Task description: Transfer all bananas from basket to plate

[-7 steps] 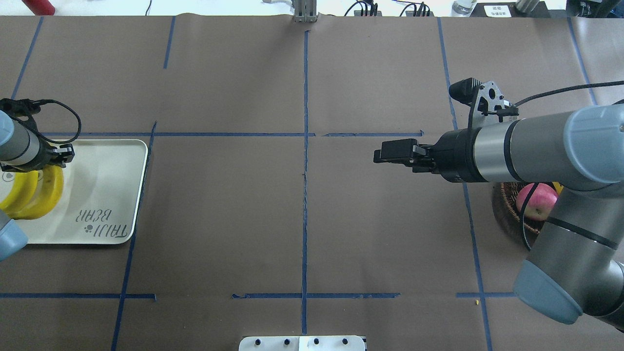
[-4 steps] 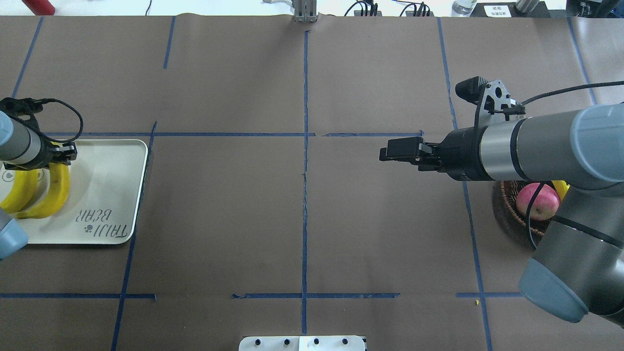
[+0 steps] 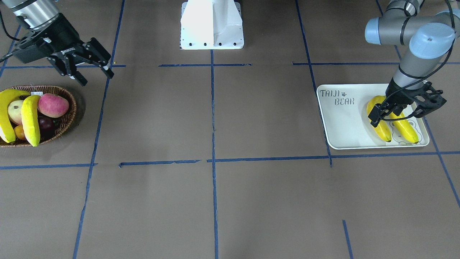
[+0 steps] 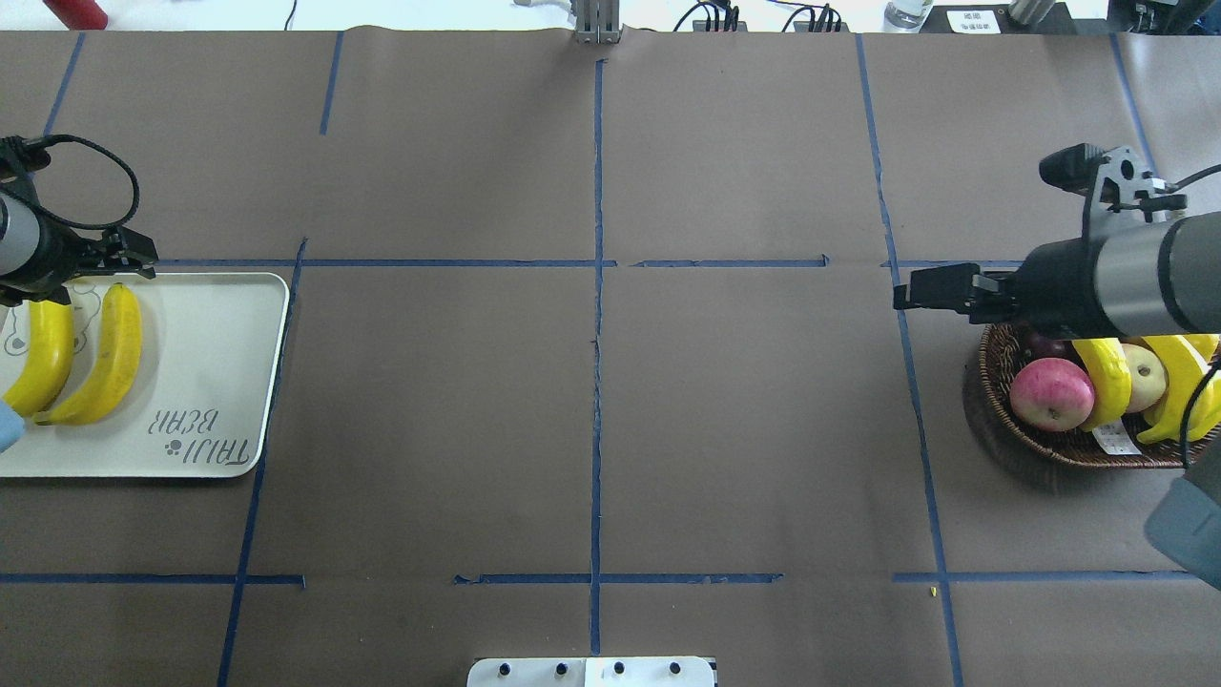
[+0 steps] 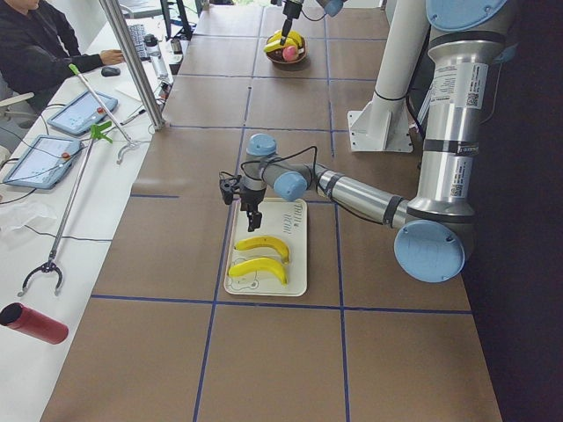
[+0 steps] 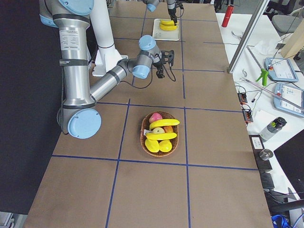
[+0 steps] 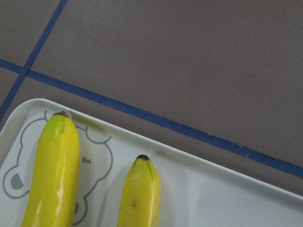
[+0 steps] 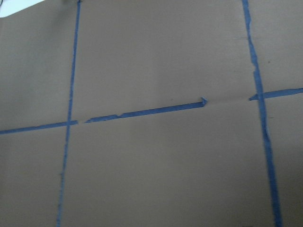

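Two yellow bananas (image 4: pixel 43 353) (image 4: pixel 100 358) lie side by side on the white "TAIJI BEAR" plate (image 4: pixel 210 353); the left wrist view shows their dark tips (image 7: pixel 139 194). My left gripper (image 3: pixel 395 115) is open and empty, raised over the bananas' ends at the plate's far edge. Two more bananas (image 3: pixel 7 111) (image 3: pixel 30 118) lie in the brown wicker basket (image 3: pixel 68 118) at the table's right end (image 4: pixel 992 382). My right gripper (image 3: pixel 96 78) is open and empty, raised beside the basket on its table-centre side.
Red-pink apples (image 4: pixel 1049 394) and darker fruit share the basket. The robot's white base (image 3: pixel 212 25) stands at the near middle edge. Blue tape lines cross the brown table. A red cylinder (image 4: pixel 76 11) lies beyond the far left corner.
My left gripper has let go of the banana and lifted toward the plate's far edge; the banana now lies flat. My right arm has drawn back right, uncovering the basket.
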